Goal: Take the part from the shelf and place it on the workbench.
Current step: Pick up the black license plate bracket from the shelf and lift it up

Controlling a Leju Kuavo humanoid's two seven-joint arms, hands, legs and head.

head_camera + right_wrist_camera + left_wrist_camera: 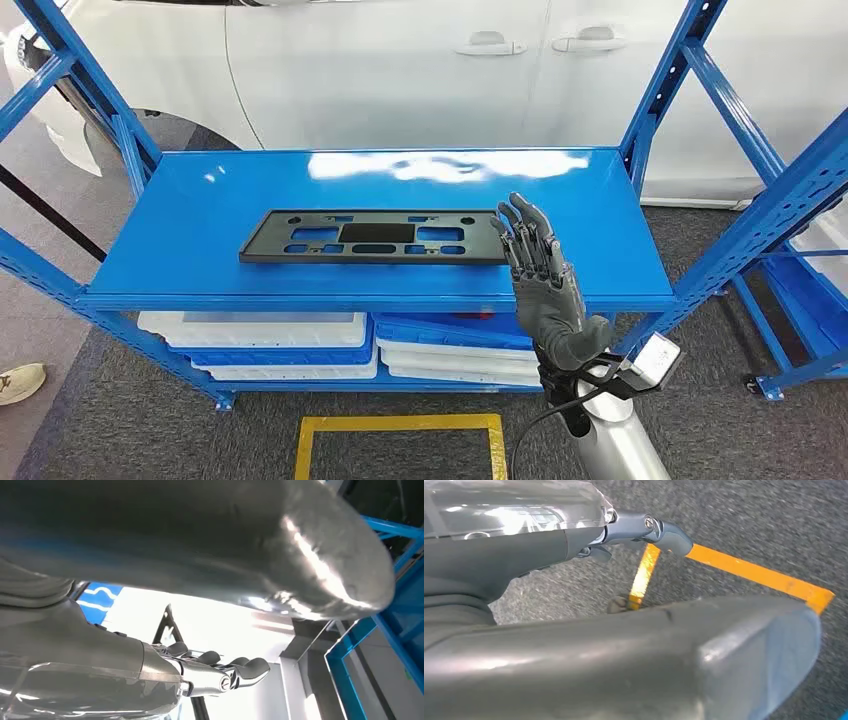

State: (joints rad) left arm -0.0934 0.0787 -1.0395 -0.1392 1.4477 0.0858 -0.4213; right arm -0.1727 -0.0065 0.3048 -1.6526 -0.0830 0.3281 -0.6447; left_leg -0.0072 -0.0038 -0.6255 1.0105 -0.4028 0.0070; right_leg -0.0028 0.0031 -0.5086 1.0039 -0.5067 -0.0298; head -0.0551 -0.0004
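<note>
The part (372,236), a flat black plate with cut-outs, lies on the blue shelf (620,250). We see our right hand (535,275) raised at the part's right end, fingers apart and holding nothing, fingertips by the plate's edge. Our left hand (574,545) hangs over grey floor; it is open and empty.

White car (400,70) behind, grey carpet (150,430)

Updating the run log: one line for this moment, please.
right hand: open, at black part's right end | part: flat on blue shelf | left hand: hanging, holds nothing
</note>
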